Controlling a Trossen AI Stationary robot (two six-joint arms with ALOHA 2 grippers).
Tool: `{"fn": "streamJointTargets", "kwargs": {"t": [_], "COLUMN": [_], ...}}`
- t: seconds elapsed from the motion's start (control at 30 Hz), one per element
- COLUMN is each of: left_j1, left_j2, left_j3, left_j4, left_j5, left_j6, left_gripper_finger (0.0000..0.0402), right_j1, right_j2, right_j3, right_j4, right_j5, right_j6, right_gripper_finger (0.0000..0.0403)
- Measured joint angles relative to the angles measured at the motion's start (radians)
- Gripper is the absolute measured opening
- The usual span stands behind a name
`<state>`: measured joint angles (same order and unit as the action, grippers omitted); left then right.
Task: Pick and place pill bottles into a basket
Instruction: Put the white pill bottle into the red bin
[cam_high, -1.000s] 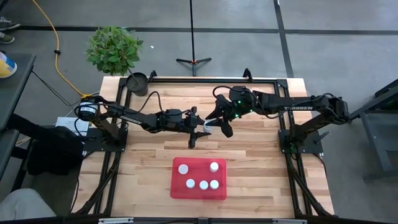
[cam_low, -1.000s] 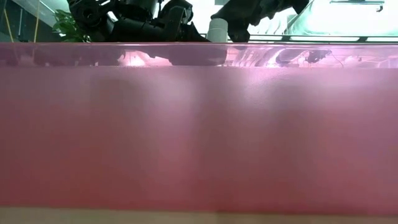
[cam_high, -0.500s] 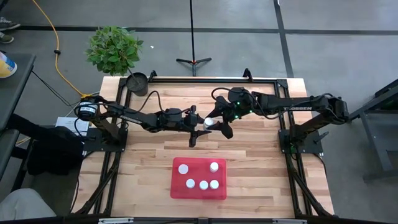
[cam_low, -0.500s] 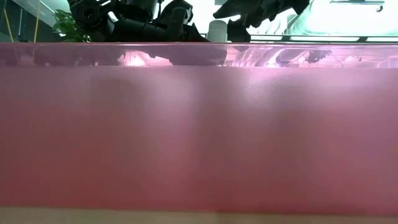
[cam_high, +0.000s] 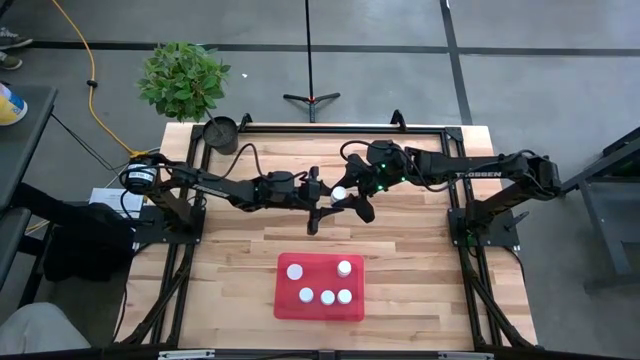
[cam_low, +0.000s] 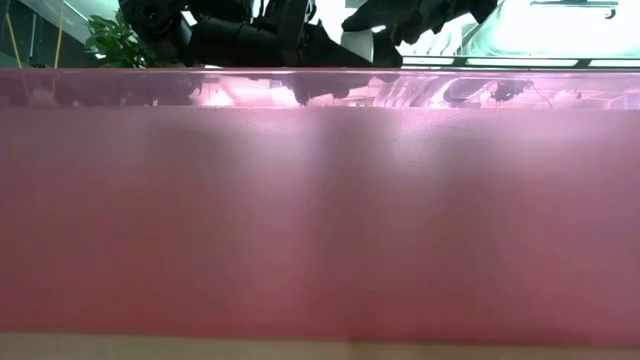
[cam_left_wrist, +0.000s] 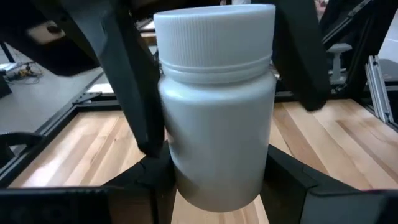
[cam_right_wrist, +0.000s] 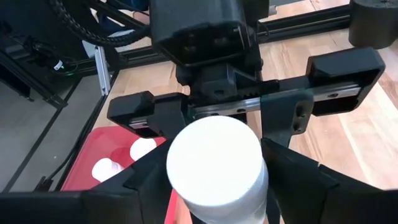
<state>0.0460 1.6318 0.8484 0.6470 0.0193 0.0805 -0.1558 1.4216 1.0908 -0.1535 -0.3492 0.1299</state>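
Left wrist view shows the left pincer (cam_left_wrist: 217, 186) clenched low on a white pill bottle (cam_left_wrist: 214, 99) standing upright, cap uppermost, long axis vertical. From above, both pincers meet at it over the middle of the bench (cam_high: 420, 260); the right pincer (cam_right_wrist: 211, 180) brackets it with fingers spread, seemingly released. The basket (cam_high: 320, 310), five bottles inside, lies toward the near edge, so the left arm seems placed to carry it there.

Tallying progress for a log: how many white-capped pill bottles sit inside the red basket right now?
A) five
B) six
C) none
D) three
A: the high view shows five white caps inside the red basket, two in the far row and three in the near row.
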Motion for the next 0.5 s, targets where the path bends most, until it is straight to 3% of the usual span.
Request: {"fn": "streamJointTargets", "kwargs": {"t": [0.17,0.37,0.5], "left_j1": [0.0,0.0,0.0], "left_j2": [0.0,0.0,0.001], "left_j3": [0.0,0.0,0.0], "left_j4": [-0.03,-0.021,-0.021], "left_j5": [0.001,0.004,0.004], "left_j6": [0.001,-0.026,-0.026], "left_gripper_finger": [0.0212,0.0212,0.0212], "right_j1": [0.0,0.0,0.0], "right_j2": [0.0,0.0,0.0], "right_j3": [0.0,0.002,0.002], "right_j4": [0.0,0.001,-0.002], "right_j5": [0.001,0.009,0.01], "right_j6": [-0.003,-0.045,-0.063], "right_gripper_finger": [0.021,0.0164,0.0164]}}
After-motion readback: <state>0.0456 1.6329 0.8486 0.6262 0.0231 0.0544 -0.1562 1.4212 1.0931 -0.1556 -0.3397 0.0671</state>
